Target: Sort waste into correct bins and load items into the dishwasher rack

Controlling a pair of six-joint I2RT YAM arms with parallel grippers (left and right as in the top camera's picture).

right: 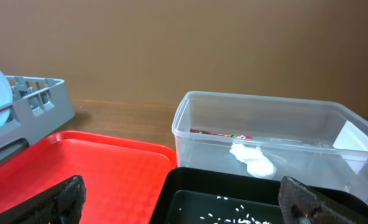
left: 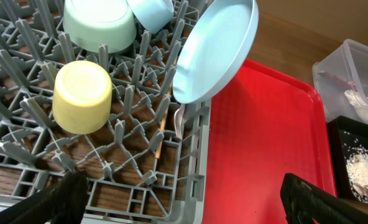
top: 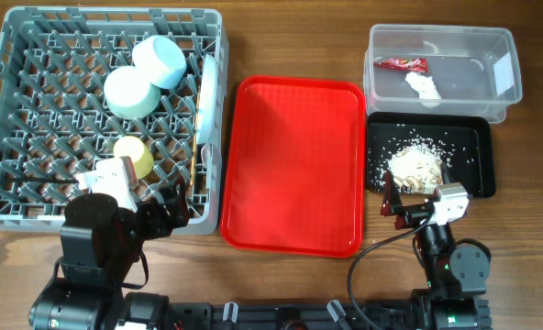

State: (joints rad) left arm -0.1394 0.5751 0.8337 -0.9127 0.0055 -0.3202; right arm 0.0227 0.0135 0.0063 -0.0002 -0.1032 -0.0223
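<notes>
A wooden table (top: 281,37) carries the rack (top: 33,92) at left, a red tray (top: 294,165) in the middle, and at right a tub (top: 473,41) just beside a black tray (top: 469,137).

No readable text in any view. The red wrapper (top: 402,64) inside the clear tub (top: 441,31) carries some print (light and dark specks, too small to resolve). The white sticker (top: 503,75) on the tub's right end wall shows no characters I can make out, either from overhead or from the right wrist view.
</notes>
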